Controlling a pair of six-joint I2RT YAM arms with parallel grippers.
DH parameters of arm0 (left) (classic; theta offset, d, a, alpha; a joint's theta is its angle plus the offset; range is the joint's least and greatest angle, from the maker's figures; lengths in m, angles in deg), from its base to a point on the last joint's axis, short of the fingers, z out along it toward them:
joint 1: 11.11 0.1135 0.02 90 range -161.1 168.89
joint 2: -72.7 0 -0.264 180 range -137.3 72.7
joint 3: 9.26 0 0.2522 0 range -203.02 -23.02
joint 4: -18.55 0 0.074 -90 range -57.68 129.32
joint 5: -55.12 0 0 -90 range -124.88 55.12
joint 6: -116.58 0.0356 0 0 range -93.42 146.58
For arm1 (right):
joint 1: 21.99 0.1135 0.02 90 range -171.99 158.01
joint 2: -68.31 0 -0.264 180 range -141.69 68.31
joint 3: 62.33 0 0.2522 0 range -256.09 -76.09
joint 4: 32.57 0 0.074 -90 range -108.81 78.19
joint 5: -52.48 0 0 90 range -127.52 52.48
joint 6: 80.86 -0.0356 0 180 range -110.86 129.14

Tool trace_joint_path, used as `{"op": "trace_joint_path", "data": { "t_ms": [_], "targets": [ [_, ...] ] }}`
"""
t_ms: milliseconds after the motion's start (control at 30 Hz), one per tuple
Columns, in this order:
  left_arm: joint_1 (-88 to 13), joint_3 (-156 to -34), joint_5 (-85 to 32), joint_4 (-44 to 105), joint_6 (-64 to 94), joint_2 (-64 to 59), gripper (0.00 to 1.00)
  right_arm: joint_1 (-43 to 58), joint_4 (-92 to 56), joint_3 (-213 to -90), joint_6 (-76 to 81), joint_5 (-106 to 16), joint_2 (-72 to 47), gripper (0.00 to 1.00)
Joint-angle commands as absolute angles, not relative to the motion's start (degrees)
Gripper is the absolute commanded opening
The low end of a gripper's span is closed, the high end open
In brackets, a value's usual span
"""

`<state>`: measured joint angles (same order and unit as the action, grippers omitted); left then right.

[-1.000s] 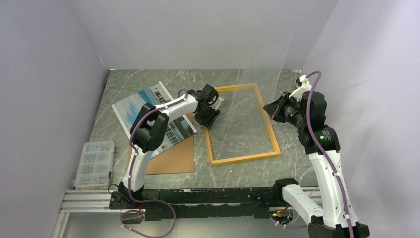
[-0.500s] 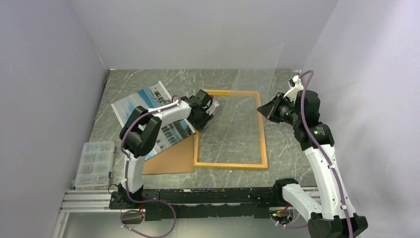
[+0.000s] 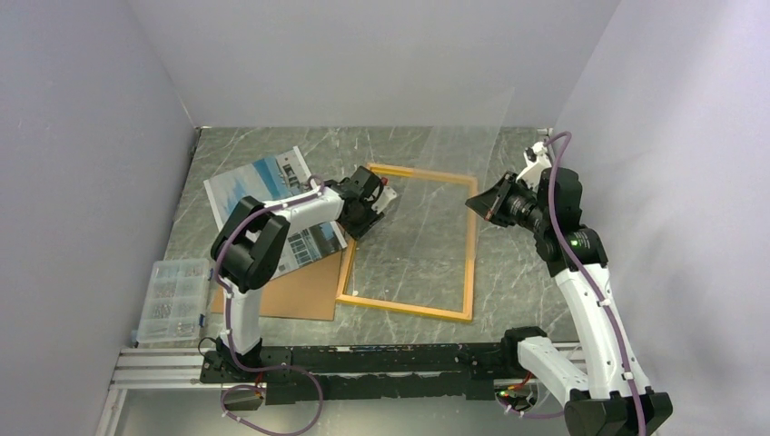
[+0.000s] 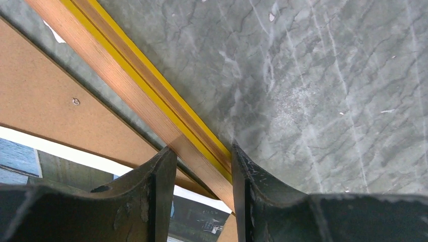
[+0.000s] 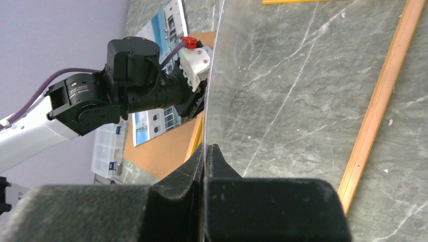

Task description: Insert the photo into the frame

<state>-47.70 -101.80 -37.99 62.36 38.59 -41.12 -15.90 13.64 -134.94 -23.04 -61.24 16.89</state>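
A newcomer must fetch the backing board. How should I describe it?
On the grey marble table, look left of the yellow-orange frame. The backing board is the flat brown sheet lying partly under the photo. Unlike the photo it is plain, and unlike the frame it is solid.

One photo (image 3: 252, 184), one frame (image 3: 404, 309), one board (image 3: 298, 292)

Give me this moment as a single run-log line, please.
left gripper: shut on frame left rail | right gripper: shut on clear pane, held up off frame | photo: lying left of frame, not yet in
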Motion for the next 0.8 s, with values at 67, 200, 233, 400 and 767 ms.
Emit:
{"op": "trace_joint_path", "data": {
  "t_ms": [67,200,233,400,767],
  "targets": [
    [-47.23,-103.74,-37.29,70.75,41.07,-41.72,0.51,-15.83,8.99,-134.93,-23.6,-63.18,17.69,0.0],
    [-46.06,-108.73,-32.53,75.41,38.14,-37.21,0.7,-15.79,9.16,-135.36,-23.47,-63.29,17.3,0.0],
    [-45.32,-110.16,-31.12,76.7,37.44,-36.11,0.73,-15.81,9.29,-135.47,-23.62,-63.43,17.13,0.0],
    [-39.67,-116.37,-24.38,81.85,34.85,-31.16,0.83,-15.7,8.79,-135.93,-24.24,-64.3,16.18,0.0],
    [-17.54,-117.39,-15.27,81.56,31.79,-20.17,0.94,4.66,0.97,-146.8,-28.28,-64.58,3.41,0.0]
  ]
}}
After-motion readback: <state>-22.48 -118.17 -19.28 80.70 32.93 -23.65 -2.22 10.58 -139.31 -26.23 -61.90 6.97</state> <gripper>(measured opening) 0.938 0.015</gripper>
